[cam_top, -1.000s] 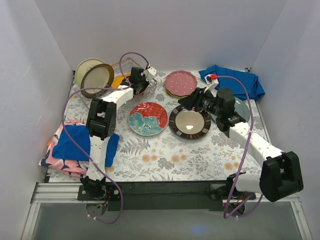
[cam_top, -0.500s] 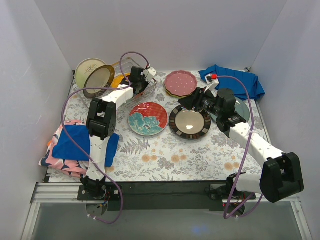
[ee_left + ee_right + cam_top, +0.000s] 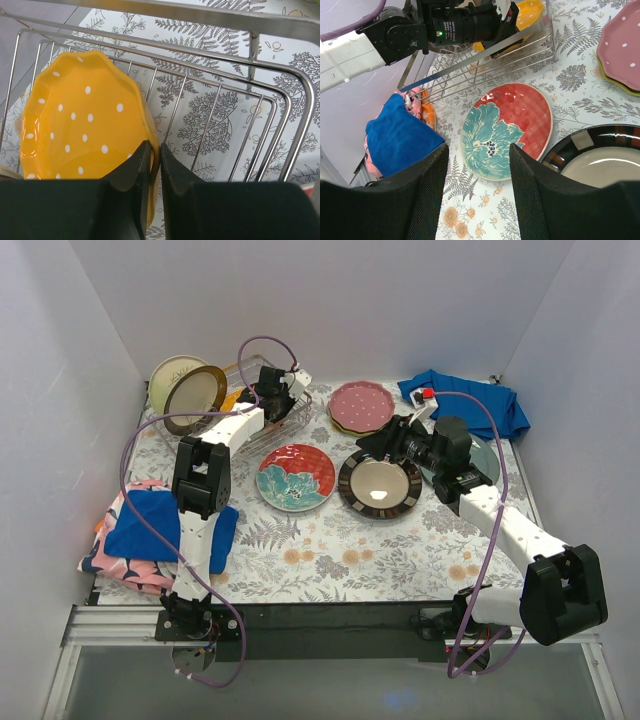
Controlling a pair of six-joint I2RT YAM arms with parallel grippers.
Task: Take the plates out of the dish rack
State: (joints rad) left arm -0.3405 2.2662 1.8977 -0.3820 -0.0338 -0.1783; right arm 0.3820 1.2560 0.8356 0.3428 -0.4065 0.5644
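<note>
The left pincer (image 3: 154,150) has risen slightly in the dish rack (image 3: 200,15), clenched on the rim of the orange dotted plate (image 3: 85,130). Lifting it out looks next. The right pincer (image 3: 477,150) hangs released.

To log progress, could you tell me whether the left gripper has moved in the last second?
Yes. The left gripper, shut on the orange dotted plate, rose slightly.
</note>
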